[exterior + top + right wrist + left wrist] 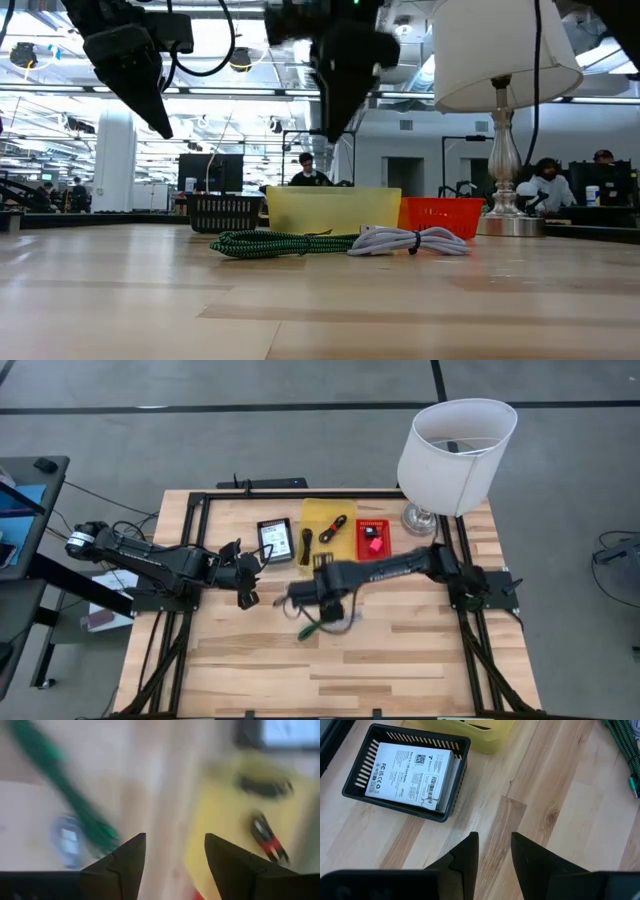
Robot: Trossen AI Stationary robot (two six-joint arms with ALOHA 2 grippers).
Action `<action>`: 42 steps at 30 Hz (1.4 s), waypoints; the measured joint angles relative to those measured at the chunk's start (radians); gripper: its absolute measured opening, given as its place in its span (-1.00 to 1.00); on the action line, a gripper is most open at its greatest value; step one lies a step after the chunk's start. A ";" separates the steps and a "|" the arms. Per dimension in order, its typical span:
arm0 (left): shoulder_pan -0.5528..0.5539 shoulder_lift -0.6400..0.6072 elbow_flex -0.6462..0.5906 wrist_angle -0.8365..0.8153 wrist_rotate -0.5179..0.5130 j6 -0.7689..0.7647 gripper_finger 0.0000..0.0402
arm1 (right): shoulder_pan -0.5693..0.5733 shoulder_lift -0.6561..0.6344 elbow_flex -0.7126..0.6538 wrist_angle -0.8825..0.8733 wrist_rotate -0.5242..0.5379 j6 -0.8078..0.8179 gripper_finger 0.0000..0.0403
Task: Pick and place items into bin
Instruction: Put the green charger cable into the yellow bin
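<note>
From above, three bins sit in a row: one black bin [275,541], one yellow bin [328,526], one red bin [372,538]. The right gripper [322,596] hangs over the cables with nothing in it.

Low down, two cables lie on the table, touching: one green cable [270,243], one white cable [415,241]. Grabbing one could drag the other along.

The left gripper [494,851] has its jaws a little apart, holding nothing, near the black bin's one white pack [410,771].

The right wrist view shows jaws half open. It is blurry, so a grab could miss.

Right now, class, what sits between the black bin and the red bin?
The yellow bin sits between the black bin and the red bin, seen in the high view.
</note>
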 joint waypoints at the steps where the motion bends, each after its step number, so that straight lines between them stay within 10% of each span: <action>1: 0.000 0.000 0.000 0.000 0.000 0.000 -0.47 | 0.021 0.000 0.000 0.025 -0.012 -0.013 -0.03; 23: 0.000 0.000 0.000 0.000 0.000 0.000 -0.47 | 0.121 0.002 -0.352 0.554 -0.168 -0.057 0.00; 42: 0.000 0.000 0.000 0.000 0.000 0.000 -0.47 | 0.093 -0.005 -0.470 0.660 -0.203 0.018 -0.32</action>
